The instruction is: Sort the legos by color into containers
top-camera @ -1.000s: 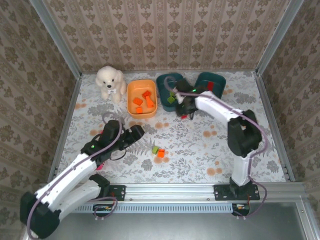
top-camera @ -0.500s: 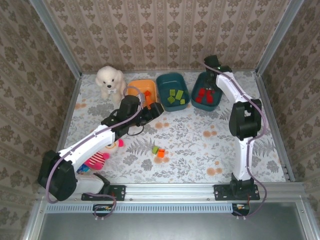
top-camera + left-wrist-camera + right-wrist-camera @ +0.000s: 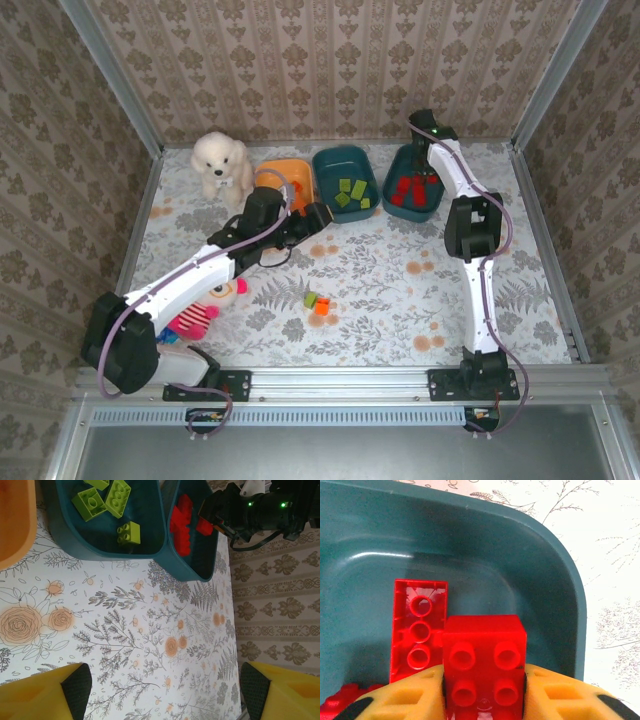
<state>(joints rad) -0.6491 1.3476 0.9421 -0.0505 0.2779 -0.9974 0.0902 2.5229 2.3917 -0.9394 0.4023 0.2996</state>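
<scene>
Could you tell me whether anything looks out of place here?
A light green lego and an orange lego lie loose, unsorted, on the table near its middle. A pink-and-yellow plush toy lies at the near left, partly under the left arm.

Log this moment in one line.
right tool: grips red brick over teal tub | left tool: open, empty | two bricks on table

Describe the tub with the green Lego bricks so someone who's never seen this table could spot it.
Find the white plush dog at the back left of the table; three shallow tubs run in a row to its right. Take the middle tub, between the orange tub and the other dark teal tub. It alone holds light green bricks; its teal twin holds red bricks.
</scene>
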